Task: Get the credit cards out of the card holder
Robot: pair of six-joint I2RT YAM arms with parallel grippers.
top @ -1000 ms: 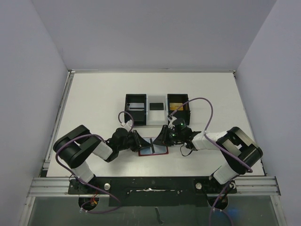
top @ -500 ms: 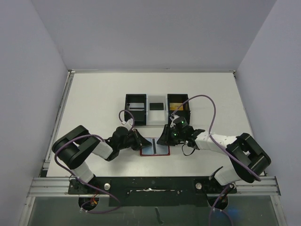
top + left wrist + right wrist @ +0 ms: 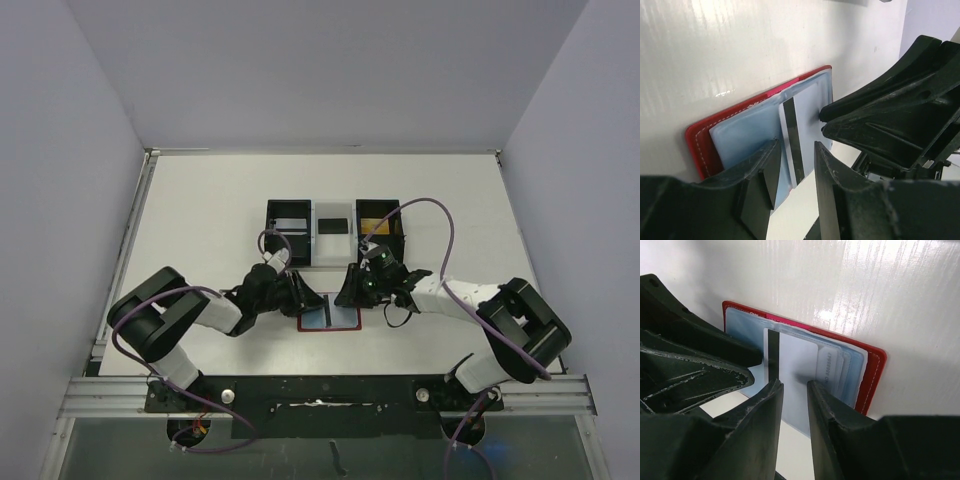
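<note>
**Top external view: two grippers meet over the open wallet**

Seen from above, the wallet (image 3: pixel 345 321) lies open and flat on the table (image 3: pixel 200 230), at 6 o'clock from the tray (image 3: pixel 311 235) and near it. The left gripper (image 3: pixel 303 300) reaches in at the wallet's 10 o'clock corner. The right gripper (image 3: pixel 346 291) reaches in at its 1 o'clock edge. Their tips are close together over the wallet's far half.

Both wrist views show a pale card (image 3: pixel 797 365) with a black stripe lying across the blue-grey lining near the fold. In the right wrist view, more cards (image 3: pixel 832 371) with raised numbers sit tucked in the pocket at the pale card's 3 o'clock.

The left gripper's jaws stand a little apart, and the card's striped end shows through the gap, so they are not clamped on anything. The right gripper's jaws are parted by a similar narrow gap with the card's face visible between them. Whether any fingertip touches the card cannot be told.

In the tray, a grey card (image 3: pixel 290 224) lies in the 9 o'clock bin, a black card (image 3: pixel 333 224) in the middle bin and a gold card (image 3: pixel 377 218) in the 3 o'clock bin.
</note>
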